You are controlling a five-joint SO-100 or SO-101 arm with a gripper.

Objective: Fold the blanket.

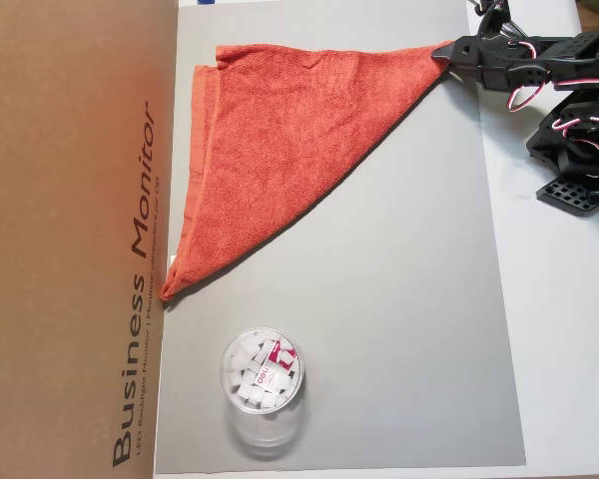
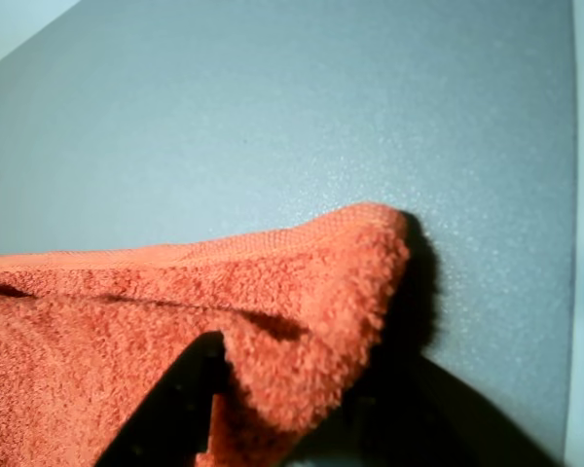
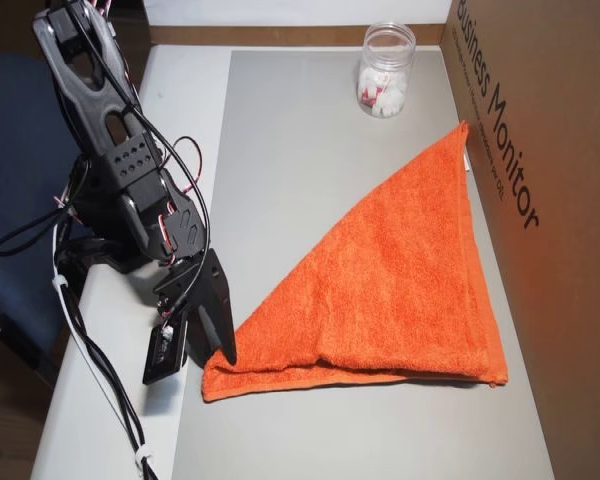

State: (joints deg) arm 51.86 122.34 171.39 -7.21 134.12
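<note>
Gripper about to pinch a corner of the folded blanket

In the wrist view the blanket (image 2: 273, 321) fills the lower frame, its hemmed corner bunched over a dark finger (image 2: 170, 409), with bare grey mat (image 2: 273, 117) behind; only this view shows the cloth wrapped on the finger. In both overhead views the gripper (image 1: 447, 54) (image 3: 215, 350) is about to close on one pointed corner of the blanket (image 1: 280, 150) (image 3: 400, 290), which lies folded into a triangle on the mat (image 1: 399, 329), its far edge along a cardboard box (image 1: 70, 239). A clear plastic jar (image 1: 263, 384) stands apart, farther along the mat.
</note>
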